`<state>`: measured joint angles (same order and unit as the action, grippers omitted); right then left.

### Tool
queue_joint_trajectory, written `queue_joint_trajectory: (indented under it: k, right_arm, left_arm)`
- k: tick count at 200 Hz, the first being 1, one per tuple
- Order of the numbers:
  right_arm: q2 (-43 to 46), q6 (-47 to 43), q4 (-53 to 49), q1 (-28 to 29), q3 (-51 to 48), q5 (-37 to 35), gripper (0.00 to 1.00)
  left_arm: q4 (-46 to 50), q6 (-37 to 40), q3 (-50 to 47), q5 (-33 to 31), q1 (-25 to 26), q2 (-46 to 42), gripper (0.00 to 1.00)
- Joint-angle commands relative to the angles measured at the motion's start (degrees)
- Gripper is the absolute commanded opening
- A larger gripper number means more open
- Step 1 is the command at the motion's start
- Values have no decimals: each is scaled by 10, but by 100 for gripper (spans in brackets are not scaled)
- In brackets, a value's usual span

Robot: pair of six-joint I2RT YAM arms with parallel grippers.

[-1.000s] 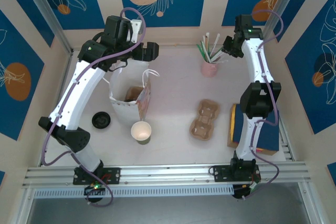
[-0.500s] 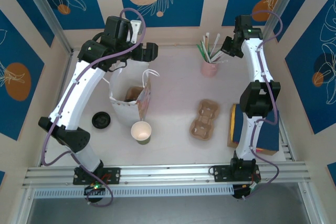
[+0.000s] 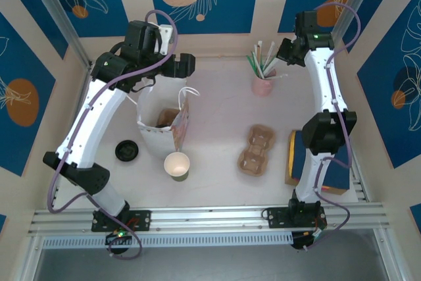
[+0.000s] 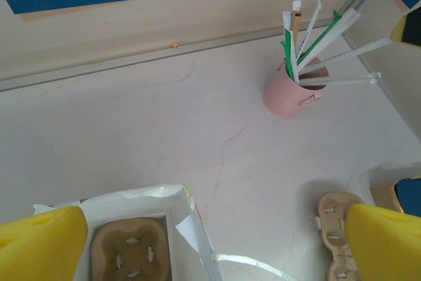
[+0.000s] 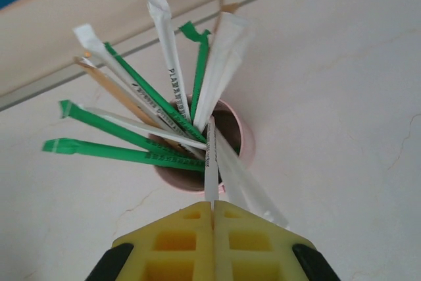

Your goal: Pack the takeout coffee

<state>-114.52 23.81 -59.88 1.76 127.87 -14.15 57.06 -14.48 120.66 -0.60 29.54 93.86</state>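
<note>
right fingers [image 5: 177,238] pinch a white straw [image 5: 210,162] in the pink cup [image 5: 246,148].

The left wrist view's bottom edge cuts off the white paper bag [image 4: 131,197] and the brown pulp cup tray [image 4: 128,251] inside it. The yellow fingers [image 4: 39,245] of the left claw [image 4: 212,241] are cropped at both lower corners, and the right-hand one covers part of a 2nd pulp tray [image 4: 332,225].

In the right wrist view, a thin white wrapped straw [image 5: 210,162] vanishes into the seam of the right claw [image 5: 214,218], which shows just below the pink cup [image 5: 248,146].

In the top view, the right arm [image 3: 325,129] covers part of the dark blue box [image 3: 339,174] at right.
</note>
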Motion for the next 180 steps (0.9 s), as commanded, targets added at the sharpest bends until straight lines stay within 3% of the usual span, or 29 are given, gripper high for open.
queue_joint_trajectory:
  k: [1,124,180]
  right_arm:
    - [39,-13,-5,9,1,-17,0]
    - [216,-26,66,80,-86,17,0]
    - [286,-31,134,136,-118,126,0]
  left_arm:
    - [12,3,-10,-24,2,-22,100]
    - [16,-17,-36,-90,2,-60,100]
    - [35,-40,-60,-188,1,-100,100]
